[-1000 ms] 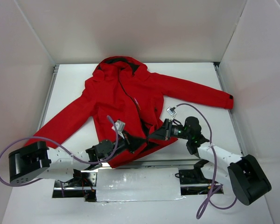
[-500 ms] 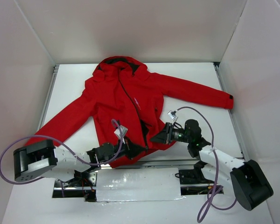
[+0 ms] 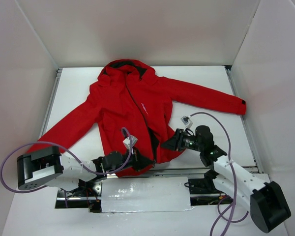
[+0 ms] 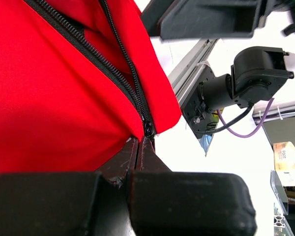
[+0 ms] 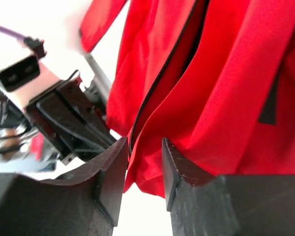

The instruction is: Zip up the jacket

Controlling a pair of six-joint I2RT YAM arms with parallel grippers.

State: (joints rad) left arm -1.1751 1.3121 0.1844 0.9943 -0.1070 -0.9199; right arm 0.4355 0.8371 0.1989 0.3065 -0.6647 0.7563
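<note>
The red jacket (image 3: pixel 128 103) lies spread flat on the table, hood at the far end, its front zip (image 3: pixel 146 118) open along the lower part. My left gripper (image 3: pixel 143 162) is at the bottom hem. In the left wrist view it (image 4: pixel 140 142) is shut, its tips pinching the hem at the zip's lower end (image 4: pixel 148 129). My right gripper (image 3: pixel 166 145) is at the hem just right of it. In the right wrist view it (image 5: pixel 143 162) is open, with the red hem edge (image 5: pixel 147 172) hanging between the jaws, apart from the pads.
A metal rail and a silver-taped plate (image 3: pixel 145 194) run along the near table edge under both arms. White walls close the table on three sides. The jacket's right sleeve (image 3: pixel 211 101) reaches to the right wall. Purple cables (image 3: pixel 221 132) loop off both wrists.
My left gripper has slid nearer along the hem to the zip's lower end. The right arm has swung outward, its gripper staying at the hem. The lower front flaps now lie closer together.
</note>
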